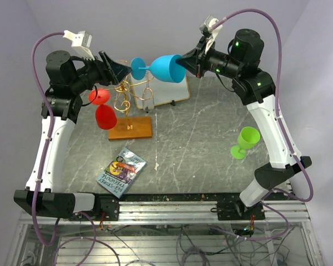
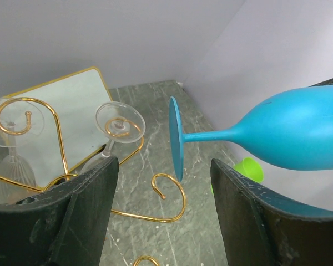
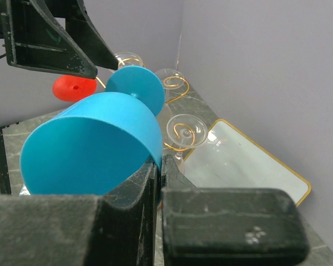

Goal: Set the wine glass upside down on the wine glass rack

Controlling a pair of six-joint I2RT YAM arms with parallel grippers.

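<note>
Right wrist view alone shows right claw (image 3: 158,166) pinching blue glass (image 3: 89,144) rim. Left wrist view: left claw (image 2: 164,162) spread, clear gaps both sides of foot, above rack (image 1: 131,129).

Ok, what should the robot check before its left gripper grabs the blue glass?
1. Right gripper shut on the blue wine glass bowl: ok.
2. Left gripper open: ok.
3. Stem between the left gripper's fingers: not ok, only the foot is near them.
4. Empty hook on the wine glass rack: ok.
5. Glass upside down: not ok, it lies sideways.
</note>
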